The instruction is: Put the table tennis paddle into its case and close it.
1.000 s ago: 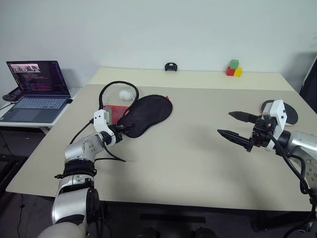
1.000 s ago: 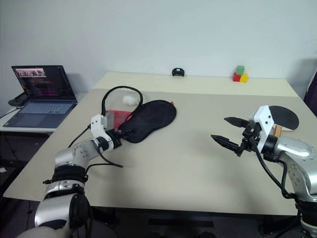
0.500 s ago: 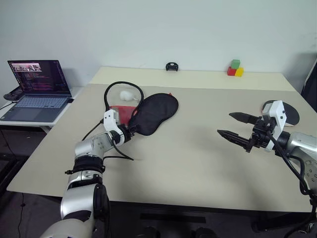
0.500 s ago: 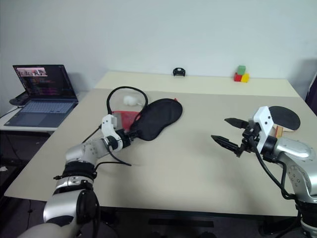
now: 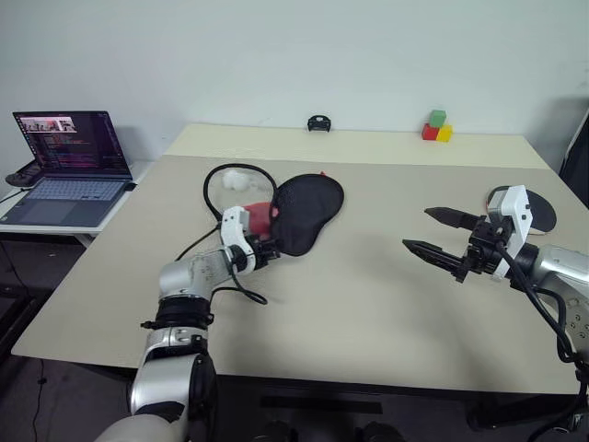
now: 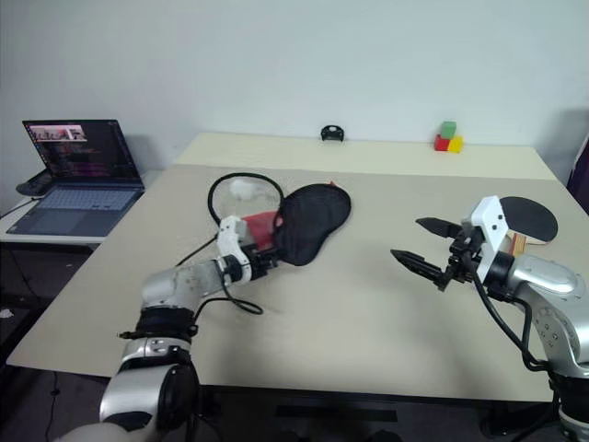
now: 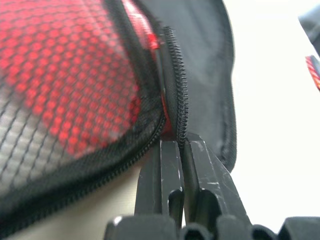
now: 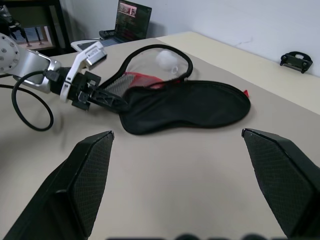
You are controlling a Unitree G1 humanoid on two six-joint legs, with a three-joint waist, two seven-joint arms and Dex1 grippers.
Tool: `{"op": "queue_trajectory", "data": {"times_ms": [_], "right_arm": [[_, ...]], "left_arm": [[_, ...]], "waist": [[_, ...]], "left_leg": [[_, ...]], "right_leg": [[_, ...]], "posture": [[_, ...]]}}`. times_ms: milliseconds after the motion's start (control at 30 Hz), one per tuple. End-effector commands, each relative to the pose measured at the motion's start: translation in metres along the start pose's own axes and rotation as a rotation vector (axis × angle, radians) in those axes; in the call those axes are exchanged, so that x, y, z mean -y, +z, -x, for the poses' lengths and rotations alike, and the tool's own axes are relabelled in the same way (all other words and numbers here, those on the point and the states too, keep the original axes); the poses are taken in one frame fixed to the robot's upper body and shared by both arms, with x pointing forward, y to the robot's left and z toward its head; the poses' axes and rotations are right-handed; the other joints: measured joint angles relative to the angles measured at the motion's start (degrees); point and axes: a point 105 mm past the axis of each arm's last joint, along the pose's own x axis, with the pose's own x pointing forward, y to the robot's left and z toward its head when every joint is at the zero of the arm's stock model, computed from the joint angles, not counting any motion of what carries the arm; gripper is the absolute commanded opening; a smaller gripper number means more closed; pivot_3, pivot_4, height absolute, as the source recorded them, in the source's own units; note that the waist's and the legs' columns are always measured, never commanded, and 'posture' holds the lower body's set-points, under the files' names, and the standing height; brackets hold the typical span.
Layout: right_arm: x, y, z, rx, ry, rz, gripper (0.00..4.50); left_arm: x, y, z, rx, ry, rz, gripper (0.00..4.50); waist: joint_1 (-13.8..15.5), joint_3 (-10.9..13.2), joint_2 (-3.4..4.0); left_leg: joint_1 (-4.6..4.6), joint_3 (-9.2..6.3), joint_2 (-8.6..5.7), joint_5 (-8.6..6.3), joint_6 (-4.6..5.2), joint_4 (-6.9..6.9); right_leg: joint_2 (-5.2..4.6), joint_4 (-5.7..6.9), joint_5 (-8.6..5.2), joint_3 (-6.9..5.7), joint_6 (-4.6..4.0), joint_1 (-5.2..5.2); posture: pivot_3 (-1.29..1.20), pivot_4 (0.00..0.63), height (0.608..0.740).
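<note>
Dragged toward the table's middle since the earlier frame, the paddle-shaped soft black fabric case (image 5: 304, 210) with red mesh panel and edge zipper now lies nearer the centre, its narrow end pinched by the left gripper (image 5: 264, 251), whose two black fingers (image 7: 172, 175) are shut on the zipper edge as they were a second ago. Its flap is open, exposing red mesh inside, and a loop of the unzipped black edge curves round a small white ball (image 5: 236, 179) on the far side. The round black rubber-faced table tennis paddle (image 5: 537, 210) with light wooden handle lies well apart at the table's right edge, partly hidden behind the right arm, so its exact lie is uncertain. The right gripper (image 5: 433, 232) hovers above the pale beige table (image 5: 368, 304) with its jaws spread wide and empty, unchanged from the earlier frame. Judged from this, the task is at an early stage: the case is open and being positioned; grasping the paddle, inserting it and zipping the case shut all remain. Beyond lie an open laptop (image 5: 63, 166) on a side table, a small black clip-like object (image 5: 318, 123), and red, green and yellow blocks (image 5: 434, 127).
</note>
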Motion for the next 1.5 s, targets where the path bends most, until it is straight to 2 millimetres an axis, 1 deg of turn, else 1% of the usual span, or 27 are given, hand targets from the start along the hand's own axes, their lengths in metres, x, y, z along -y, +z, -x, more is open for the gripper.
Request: {"op": "queue_trajectory", "data": {"times_ms": [33,267,500,633,767,833,867,900,967,1033,1067,1133,1200,1267,1333,1400,1500], "right_arm": [[-0.001,0.015,0.007,0.038,-0.016,0.042,4.50],[-0.003,0.014,0.012,0.032,-0.036,0.038,4.50],[-0.004,0.013,0.016,0.025,-0.050,0.036,4.50],[-0.005,0.012,0.017,0.025,-0.056,0.035,4.50],[-0.005,0.011,0.018,0.023,-0.059,0.033,4.50],[-0.005,0.011,0.018,0.023,-0.059,0.031,4.50],[-0.005,0.011,0.018,0.022,-0.059,0.030,4.50],[-0.005,0.011,0.018,0.022,-0.058,0.029,4.50],[-0.005,0.010,0.017,0.020,-0.056,0.027,4.50],[-0.004,0.010,0.017,0.019,-0.055,0.024,4.50],[-0.003,0.010,0.017,0.019,-0.055,0.020,4.50],[-0.002,0.009,0.017,0.018,-0.056,0.017,4.50],[-0.001,0.010,0.015,0.023,-0.056,0.007,4.50],[0.000,0.011,0.012,0.034,-0.050,-0.013,4.50],[0.002,0.011,0.009,0.044,-0.051,-0.032,4.50],[0.006,0.011,0.003,0.050,-0.050,-0.045,4.50],[0.009,0.012,-0.005,0.062,-0.046,-0.064,4.50]], "left_arm": [[0.029,0.000,-0.009,-0.016,-0.104,-0.041,0.04],[0.058,-0.012,-0.029,-0.072,-0.198,-0.072,0.04],[0.075,-0.015,-0.043,-0.085,-0.243,-0.084,0.04],[0.077,-0.014,-0.047,-0.088,-0.250,-0.093,0.04],[0.072,-0.022,-0.047,-0.120,-0.229,-0.155,0.04],[0.067,-0.024,-0.043,-0.123,-0.222,-0.169,0.54],[0.065,-0.025,-0.042,-0.124,-0.217,-0.175,0.69],[0.062,-0.026,-0.040,-0.125,-0.209,-0.188,1.01],[0.055,-0.027,-0.036,-0.128,-0.181,-0.210,1.68],[0.047,-0.027,-0.027,-0.128,-0.159,-0.238,2.38],[0.038,-0.027,-0.017,-0.129,-0.139,-0.264,2.71],[0.029,-0.027,-0.004,-0.134,-0.118,-0.286,3.35],[0.020,-0.027,0.014,-0.133,-0.101,-0.311,3.35],[0.016,-0.025,0.034,-0.122,-0.102,-0.329,3.35],[0.019,-0.023,0.047,-0.108,-0.120,-0.367,3.35],[0.025,-0.018,0.061,-0.068,-0.158,-0.409,3.35],[0.031,-0.006,0.072,0.007,-0.178,-0.399,3.35]], "waist": [[0.0,0.0,-0.01],[0.0,0.0,-0.02],[0.0,0.0,-0.04],[0.0,0.0,-0.05],[-0.1,0.0,-0.05],[-0.1,0.0,-0.05],[-0.1,0.0,-0.05],[-0.2,0.0,-0.04],[-0.3,0.0,-0.05],[-0.5,0.0,-0.05],[-0.8,0.0,-0.04],[-1.6,0.0,-0.04],[-2.3,0.0,-0.04],[-2.7,0.0,-0.02],[-2.6,0.0,-0.02],[-2.2,0.0,-0.04],[-1.6,0.1,-0.10]], "left_leg": [[0.00,0.00,0.00,0.00,0.00,0.00],[-0.01,0.01,0.00,0.00,0.00,0.00],[0.00,0.02,-0.01,0.00,0.01,0.00],[0.00,0.03,-0.01,0.00,0.01,0.00],[0.00,0.02,-0.01,0.00,0.00,0.00],[0.00,0.03,-0.01,0.00,0.00,0.00],[0.00,0.03,-0.01,0.00,0.00,0.00],[0.00,0.03,-0.01,0.00,0.00,0.00],[0.01,0.02,0.00,0.00,0.00,0.00],[0.01,0.02,0.00,0.00,0.00,0.00],[0.03,0.03,0.00,0.00,0.00,0.00],[0.13,0.07,0.03,0.00,0.00,-0.04],[0.21,0.07,0.08,0.00,0.00,-0.06],[0.31,0.10,0.09,0.00,0.00,-0.12],[0.33,0.09,0.10,0.00,0.00,-0.12],[0.31,0.08,0.09,0.00,0.00,-0.11],[0.22,0.07,0.07,0.00,0.00,-0.08]], "right_leg": [[0.00,0.00,0.00,0.00,0.00,0.00],[0.01,0.00,0.00,0.00,0.01,0.00],[0.01,-0.01,-0.01,0.00,0.01,0.01],[0.02,0.00,-0.01,0.00,0.02,0.01],[0.02,-0.01,-0.01,0.00,0.02,0.01],[0.02,-0.01,-0.01,0.02,0.02,0.01],[0.02,0.00,-0.01,0.02,0.02,0.01],[0.02,0.00,-0.01,0.02,0.02,0.01],[0.02,0.00,-0.01,0.02,0.02,0.01],[0.02,0.00,-0.01,0.04,0.02,0.01],[0.02,0.00,-0.01,0.06,0.02,0.01],[0.07,0.04,-0.01,0.15,0.01,0.01],[0.10,0.09,-0.01,0.17,0.01,0.03],[0.12,0.13,-0.01,0.24,0.00,0.04],[0.12,0.13,-0.01,0.23,-0.01,0.05],[0.10,0.13,-0.01,0.19,-0.01,0.07],[0.03,0.09,-0.01,0.14,-0.01,0.06]], "posture": [[0.00,0.150,0.740],[0.00,0.150,0.740],[0.00,0.150,0.740],[0.00,0.150,0.740],[0.00,0.150,0.740],[0.00,0.150,0.740],[0.00,0.150,0.740],[0.00,0.150,0.740],[0.00,0.150,0.740],[0.00,0.150,0.740],[0.00,0.150,0.740],[0.00,0.150,0.740],[0.00,0.150,0.740],[0.00,0.150,0.740],[0.00,0.150,0.740],[0.00,0.150,0.740],[0.00,0.150,0.740]]}}
